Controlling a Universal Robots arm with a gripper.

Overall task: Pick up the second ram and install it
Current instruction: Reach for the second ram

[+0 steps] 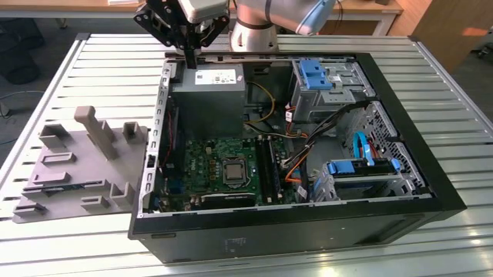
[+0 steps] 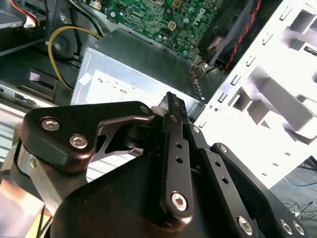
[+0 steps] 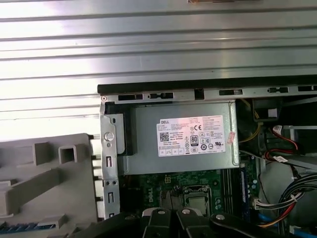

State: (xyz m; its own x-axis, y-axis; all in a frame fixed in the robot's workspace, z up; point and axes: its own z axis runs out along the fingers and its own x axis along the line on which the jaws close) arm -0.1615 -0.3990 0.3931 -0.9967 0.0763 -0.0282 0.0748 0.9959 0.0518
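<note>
The second ram [image 1: 66,186] stands on its long edge as a thin dark strip in the grey holder block [image 1: 92,164] on the exterior view's left, beside the open computer case. Its bluish edge [image 3: 25,227] also shows in the first wrist view. My gripper [image 1: 190,61] hangs high over the far edge of the case, above the power supply [image 1: 206,95], well away from the ram. The black fingers [image 2: 171,106] are pressed together with nothing between them. Long black slots [image 1: 266,167] run beside the processor on the green motherboard [image 1: 219,167].
The black case [image 1: 416,173] stands open on a slatted metal table [image 1: 431,69]. Drive cages with blue tabs [image 1: 316,75] and bundles of cables [image 1: 301,156] crowd the exterior view's right side of the case. The holder's upright posts [image 1: 96,130] rise next to the ram.
</note>
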